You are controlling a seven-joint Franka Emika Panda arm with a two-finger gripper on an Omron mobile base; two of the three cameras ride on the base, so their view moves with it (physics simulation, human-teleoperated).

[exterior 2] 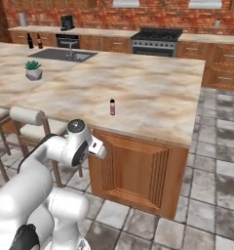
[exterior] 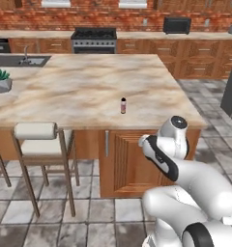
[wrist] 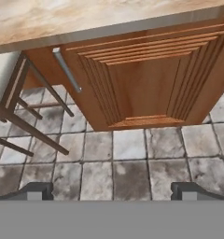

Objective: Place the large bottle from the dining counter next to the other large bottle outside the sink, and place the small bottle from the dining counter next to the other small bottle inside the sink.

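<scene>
The small bottle [exterior: 123, 105] [exterior 2: 112, 107], stubby and pinkish-white, stands upright near the front edge of the dining counter [exterior: 84, 89] [exterior 2: 138, 88]. The sink [exterior: 20, 61] [exterior 2: 65, 54] lies at the counter's far left end, with its slim faucet. Two dark bottles [exterior 2: 30, 41] stand beyond the sink on the left. The large bottle is beside the other large bottle there. My gripper [wrist: 114, 193] is open and holds nothing. It hangs low in front of the counter, facing a wooden cabinet door [wrist: 146, 79] and the floor tiles.
Wooden stools [exterior: 38, 140] [exterior 2: 24, 117] stand at the counter's front, their legs [wrist: 20, 116] left of the hand. A potted plant [exterior: 1, 81] [exterior 2: 33, 71] sits on the counter. A stove [exterior: 94, 39] [exterior 2: 155, 41] stands along the brick wall.
</scene>
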